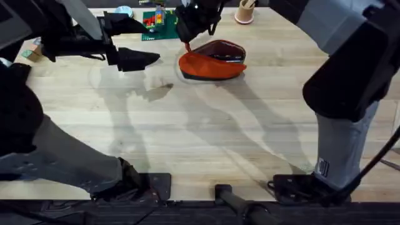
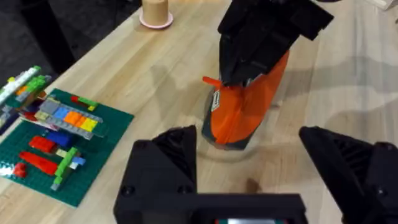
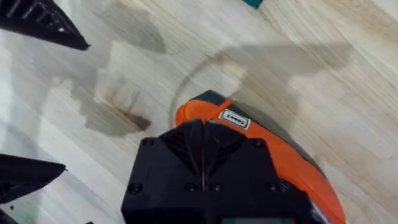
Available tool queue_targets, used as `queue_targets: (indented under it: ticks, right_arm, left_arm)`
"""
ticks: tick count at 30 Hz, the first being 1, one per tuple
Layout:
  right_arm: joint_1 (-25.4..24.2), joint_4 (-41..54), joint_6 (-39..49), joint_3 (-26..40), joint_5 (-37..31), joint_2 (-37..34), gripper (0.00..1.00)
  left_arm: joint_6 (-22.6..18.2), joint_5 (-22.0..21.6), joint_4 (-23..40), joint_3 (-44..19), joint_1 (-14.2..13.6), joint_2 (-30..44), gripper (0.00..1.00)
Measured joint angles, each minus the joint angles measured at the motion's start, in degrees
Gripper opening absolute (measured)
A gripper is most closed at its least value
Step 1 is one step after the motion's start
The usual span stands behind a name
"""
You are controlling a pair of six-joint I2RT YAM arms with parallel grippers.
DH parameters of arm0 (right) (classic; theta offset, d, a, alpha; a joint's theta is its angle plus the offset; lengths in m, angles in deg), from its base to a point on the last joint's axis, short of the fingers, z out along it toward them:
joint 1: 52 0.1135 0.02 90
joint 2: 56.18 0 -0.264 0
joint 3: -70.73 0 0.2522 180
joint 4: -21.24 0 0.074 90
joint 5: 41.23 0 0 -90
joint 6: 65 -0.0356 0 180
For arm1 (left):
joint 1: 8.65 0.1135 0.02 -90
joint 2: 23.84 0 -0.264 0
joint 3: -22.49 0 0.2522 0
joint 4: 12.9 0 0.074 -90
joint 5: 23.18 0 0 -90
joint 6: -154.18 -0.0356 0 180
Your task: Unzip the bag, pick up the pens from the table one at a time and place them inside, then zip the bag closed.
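Left end effector (image 1: 150, 58) hovers above the worktop (image 1: 206, 144) at about 10 o'clock in the overhead view, fingers spread wide and empty; a green brick baseplate (image 2: 56, 143) with coloured bricks lies beyond it. The bag (image 1: 212, 61) lies at roughly 12 o'clock, well apart from the left fingers, its mouth partly gaping and dark inside. Right end effector (image 3: 204, 149) is pressed together at the bag's 9 o'clock end, apparently pinching the orange zipper tab (image 1: 187, 47), though contact is hidden. Judgement: the pouch is light, soft fabric that will slide and buckle when tugged; best held at the tab with the far end pinned. A cup (image 1: 244, 11) stands at 1 o'clock.
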Motion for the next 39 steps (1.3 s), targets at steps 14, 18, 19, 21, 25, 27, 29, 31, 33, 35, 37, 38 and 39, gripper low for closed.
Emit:
queue_targets:
  ticks: [14,18,19,21,25,27,29,31,33,35,37,38,39]
  right_arm:
    - [0.00,0.00,0.01,0.00,0.00,0.00,0.029]
    - [0.00,0.00,0.02,0.00,0.00,0.00,0.028]
    - [0.00,0.02,0.02,0.00,0.00,0.00,0.029]
    - [0.00,0.00,0.01,0.00,0.00,0.00,0.029]
    - [0.00,0.00,0.00,0.00,0.00,0.00,0.029]
    - [0.00,0.00,0.00,0.00,0.00,0.00,0.029]
    - [0.00,0.02,0.02,0.00,0.00,0.00,0.029]
    - [0.00,0.00,0.00,0.00,0.00,0.00,0.029]
    - [-0.01,0.02,0.01,0.00,0.00,0.00,0.028]
    - [-0.02,0.02,0.00,0.00,0.00,0.00,0.029]
    - [-0.01,0.02,0.00,0.00,0.00,0.00,0.028]
    - [-0.02,0.02,0.02,0.00,0.00,0.00,0.029]
    - [-0.02,0.02,0.02,0.00,0.00,0.00,0.029]
  left_arm:
    - [0.00,0.03,-3.81,0.00,-4.26,2.08,0.994]
    - [0.00,0.04,-5.33,0.00,-5.49,6.84,0.997]
    - [0.02,0.14,-5.79,0.00,-5.64,8.06,0.997]
    - [0.02,0.51,-6.97,0.00,-5.92,10.02,0.998]
    - [0.02,1.23,-9.37,0.00,-6.92,13.07,0.998]
    - [0.02,2.08,-10.37,0.00,-7.94,14.56,0.995]
    - [0.02,3.01,-11.26,0.00,-9.14,16.00,0.983]
    - [0.02,4.03,-12.05,0.00,-10.48,17.41,0.961]
    - [0.01,4.89,-13.04,0.00,-11.64,18.38,0.912]
    - [0.04,5.33,-13.60,0.02,-12.61,18.79,0.869]
    - [0.01,5.71,-14.35,0.02,-13.14,18.80,0.817]
    - [0.00,5.97,-14.58,0.02,-13.22,18.80,0.796]
    - [0.02,6.22,-14.63,0.02,-13.22,18.80,0.781]
